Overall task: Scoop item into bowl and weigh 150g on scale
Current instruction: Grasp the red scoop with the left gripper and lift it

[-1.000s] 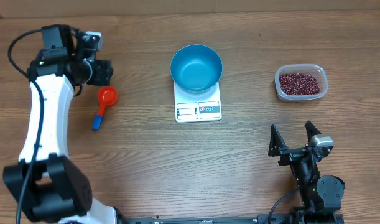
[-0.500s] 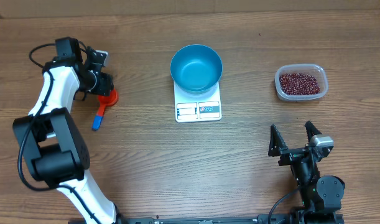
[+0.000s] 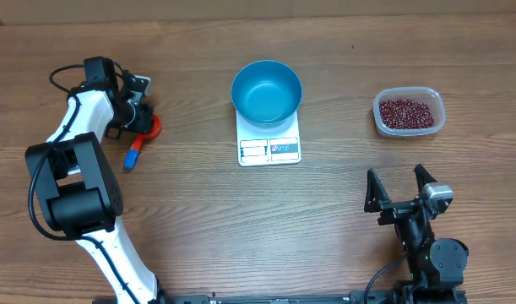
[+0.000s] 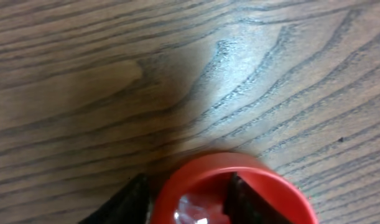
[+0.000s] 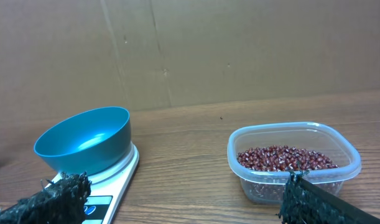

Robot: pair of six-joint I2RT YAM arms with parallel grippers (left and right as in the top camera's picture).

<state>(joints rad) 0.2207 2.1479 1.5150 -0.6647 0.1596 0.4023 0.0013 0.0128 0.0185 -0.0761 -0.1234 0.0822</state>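
A red scoop (image 3: 150, 127) with a blue handle (image 3: 133, 157) lies on the table at the left. My left gripper (image 3: 142, 118) is down over its cup. In the left wrist view the red cup (image 4: 283, 193) fills the bottom edge; one finger (image 4: 132, 198) sits outside its wall and the other finger (image 4: 240, 198) inside, with a gap still showing, so the left gripper (image 4: 186, 182) is open. The blue bowl (image 3: 267, 93) stands empty on the white scale (image 3: 270, 149). The dark red beans (image 3: 405, 112) lie in a clear container at the right. My right gripper (image 3: 398, 181) rests open near the front edge.
The clear plastic container (image 3: 441, 111) holding the beans stands to the right of the scale. From the right wrist I see the bowl (image 5: 84, 140), the scale (image 5: 118, 180), the beans (image 5: 283, 158) and a cardboard wall (image 5: 239, 50) behind the table.
My left arm has swung down onto the scoop's cup and its jaws have narrowed around the cup wall. The right arm has not moved.
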